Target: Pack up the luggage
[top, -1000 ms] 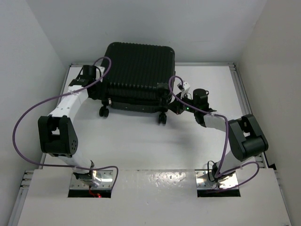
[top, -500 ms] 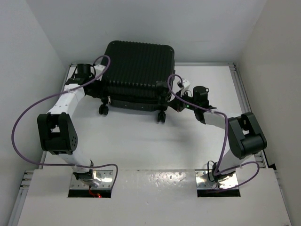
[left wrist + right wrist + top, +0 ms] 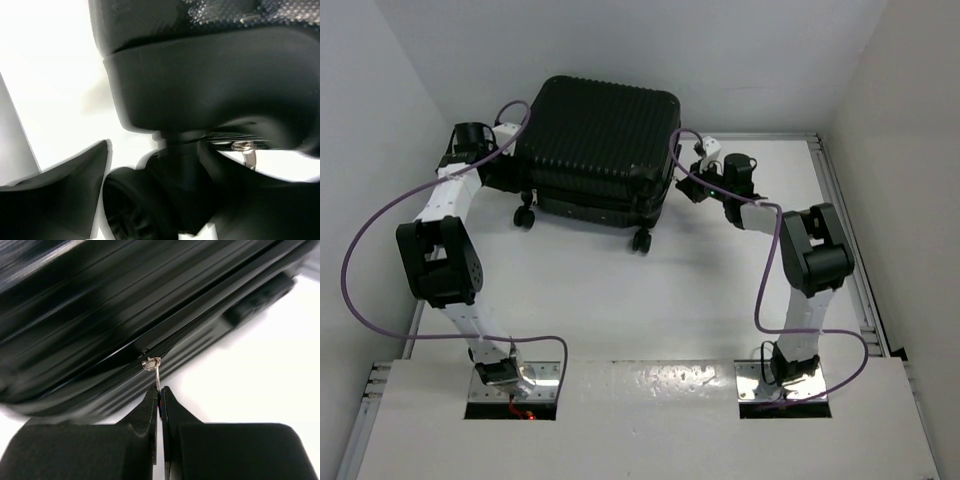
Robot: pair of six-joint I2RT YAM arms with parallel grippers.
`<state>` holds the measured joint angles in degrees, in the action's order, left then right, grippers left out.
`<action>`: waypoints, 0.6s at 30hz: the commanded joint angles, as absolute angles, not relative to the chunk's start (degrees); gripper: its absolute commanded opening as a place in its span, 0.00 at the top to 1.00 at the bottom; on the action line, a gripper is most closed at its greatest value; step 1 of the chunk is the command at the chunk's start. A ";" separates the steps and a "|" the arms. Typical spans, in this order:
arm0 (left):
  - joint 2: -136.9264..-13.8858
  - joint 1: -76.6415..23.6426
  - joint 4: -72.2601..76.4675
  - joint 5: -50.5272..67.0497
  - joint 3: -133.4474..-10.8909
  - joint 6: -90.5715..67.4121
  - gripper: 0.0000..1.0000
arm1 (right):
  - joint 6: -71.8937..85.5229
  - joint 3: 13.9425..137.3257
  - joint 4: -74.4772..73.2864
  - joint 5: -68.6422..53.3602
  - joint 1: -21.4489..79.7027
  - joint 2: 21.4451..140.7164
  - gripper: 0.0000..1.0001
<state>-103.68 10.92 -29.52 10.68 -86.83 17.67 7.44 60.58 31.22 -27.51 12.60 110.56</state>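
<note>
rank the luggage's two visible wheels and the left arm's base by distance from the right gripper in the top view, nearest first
From the right gripper, shut on the zipper pull:
1. right-hand wheel, at the near right corner of the luggage.
2. left-hand wheel, across the luggage's front.
3. left arm's base, bottom left.

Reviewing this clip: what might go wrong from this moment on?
1. The right tool pinches only the thin silver zipper pull at its tips; it may slip out.
2. Tugging the zip may drag the large black ribbed hard-shell luggage across the white table; the left tool sits by a small black wheel, but whether it braces the case is unclear.
</note>
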 commanded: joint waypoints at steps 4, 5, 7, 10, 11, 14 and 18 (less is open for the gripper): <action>-96.80 16.88 -27.16 23.25 -89.73 13.72 0.00 | 8.87 68.64 38.84 -21.96 11.25 116.63 1.00; -95.11 16.35 -27.85 24.68 -90.35 12.58 0.00 | 9.66 68.64 39.54 -22.49 11.69 116.80 1.00; -91.69 14.60 -29.09 26.80 -91.13 10.03 0.00 | 11.77 68.29 40.08 -24.07 12.39 116.98 1.00; -85.27 4.44 -31.98 23.92 -92.20 8.79 0.00 | 14.14 66.89 43.93 -27.15 13.71 116.81 1.00; -84.04 2.05 -32.86 23.91 -92.20 8.01 0.00 | 14.32 66.71 44.38 -27.68 14.23 116.89 1.00; -81.47 -6.81 -34.89 22.16 -89.14 2.48 0.00 | 15.12 66.27 46.31 -29.09 16.60 116.98 1.00; -82.26 -16.33 -35.51 17.42 -85.79 -7.80 0.00 | 16.78 67.14 47.72 -29.27 18.81 117.60 1.00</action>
